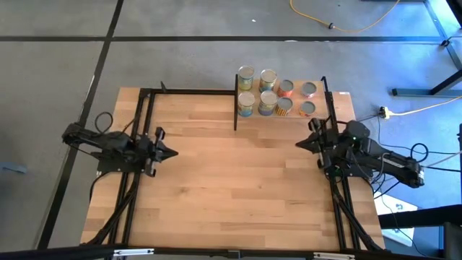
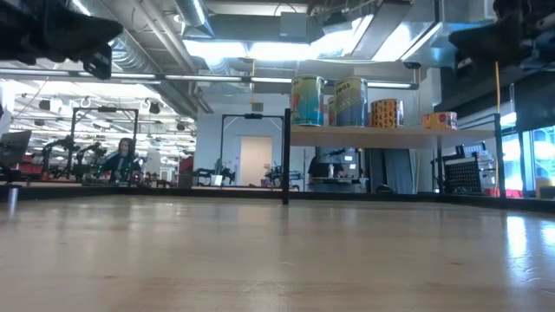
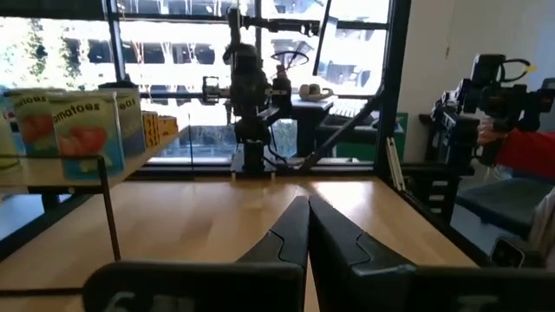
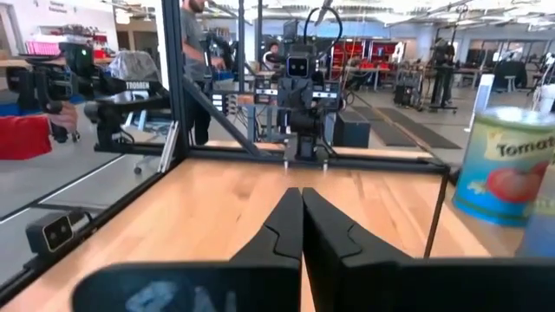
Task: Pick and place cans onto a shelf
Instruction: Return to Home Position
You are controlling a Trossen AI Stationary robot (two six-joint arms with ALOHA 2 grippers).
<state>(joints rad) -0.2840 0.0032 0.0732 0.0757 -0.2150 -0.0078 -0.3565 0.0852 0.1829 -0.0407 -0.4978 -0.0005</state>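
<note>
Several cans (image 1: 275,92) stand upright on their bases on the light-wood shelf (image 2: 408,135) at the table's far right; the low view shows them (image 2: 350,101) raised above the tabletop on thin black posts. My left gripper (image 1: 173,152) is shut and holds nothing. It points level toward the table's middle from the left side, with its fingers together in its wrist view (image 3: 308,212). My right gripper (image 1: 300,145) is also shut with nothing in it (image 4: 302,198). It points level from the right side, just on the near side of the shelf. A tomato can (image 4: 507,165) shows beside it.
Black frame rails (image 1: 141,144) run along the table's left and right sides and its far edge. Bare wood (image 1: 238,173) lies between the two grippers. A yellow cable (image 1: 346,25) lies on the floor beyond. People stand in the room behind the table.
</note>
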